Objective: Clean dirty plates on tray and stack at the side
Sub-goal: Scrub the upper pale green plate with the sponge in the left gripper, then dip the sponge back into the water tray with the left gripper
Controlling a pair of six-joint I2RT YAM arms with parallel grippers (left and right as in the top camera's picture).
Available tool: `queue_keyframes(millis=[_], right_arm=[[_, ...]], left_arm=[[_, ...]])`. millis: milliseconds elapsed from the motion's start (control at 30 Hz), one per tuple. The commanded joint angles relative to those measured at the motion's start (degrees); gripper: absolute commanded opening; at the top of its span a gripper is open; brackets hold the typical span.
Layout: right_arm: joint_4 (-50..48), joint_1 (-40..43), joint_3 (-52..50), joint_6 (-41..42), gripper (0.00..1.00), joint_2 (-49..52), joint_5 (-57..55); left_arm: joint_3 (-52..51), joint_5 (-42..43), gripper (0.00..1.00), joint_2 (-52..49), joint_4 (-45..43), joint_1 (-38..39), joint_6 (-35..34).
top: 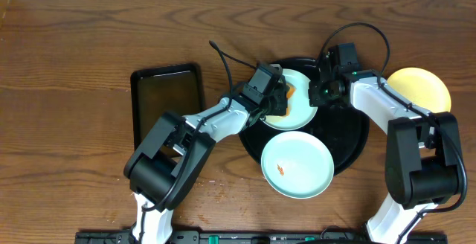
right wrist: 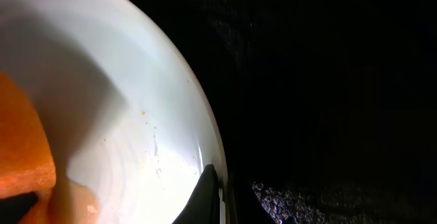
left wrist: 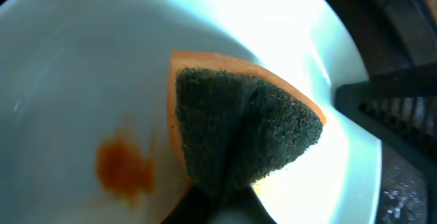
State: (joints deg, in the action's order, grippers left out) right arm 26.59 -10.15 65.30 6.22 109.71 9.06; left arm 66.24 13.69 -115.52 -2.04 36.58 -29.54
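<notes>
The left gripper [top: 272, 97] is clamped on the sponge [left wrist: 246, 128], which rests on the rear plate [top: 301, 111] at the back edge of the tray [top: 351, 136]. In the left wrist view, the orange stain [left wrist: 123, 171] lies just left of the sponge, uncovered, so the next wipe should run that way. The right gripper [top: 321, 89] is closed on this plate's right rim, steadying it.
</notes>
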Motion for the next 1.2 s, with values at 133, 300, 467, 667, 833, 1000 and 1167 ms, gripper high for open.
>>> queue_keyframes(millis=[133, 300, 467, 667, 833, 1000, 1167], right_arm=[[3.1, -1.9, -2.2, -1.6, 0.01, 2.4, -1.3], [4.3, -1.9, -2.2, -2.1, 0.01, 2.4, -1.5], [4.7, -1.9, -2.2, -2.2, 0.01, 2.4, -1.6], [5.6, -1.9, -2.2, -2.2, 0.01, 2.4, -3.7], [5.7, -1.9, -2.2, -2.2, 0.01, 2.4, -3.7], [5.6, -1.9, -2.2, -2.2, 0.01, 2.4, -3.7], [5.1, -1.9, -2.2, -2.0, 0.01, 2.4, -3.6]], left_arm=[[0.6, -23.3, 0.07, -2.1, 4.9, -0.9, 13.4], [0.8, -33.1, 0.08, -2.1, 5.0, -0.9, 19.0], [1.7, -40.7, 0.07, -1.7, 6.4, -0.6, 20.2], [4.9, -46.3, 0.08, 1.2, 10.8, -0.5, 20.1], [5.1, -46.4, 0.07, 6.0, 12.9, -0.5, 19.6], [5.1, -46.2, 0.08, 12.2, 17.9, -0.9, 16.0], [5.1, -37.2, 0.08, 21.8, 29.8, -5.4, 8.9]])
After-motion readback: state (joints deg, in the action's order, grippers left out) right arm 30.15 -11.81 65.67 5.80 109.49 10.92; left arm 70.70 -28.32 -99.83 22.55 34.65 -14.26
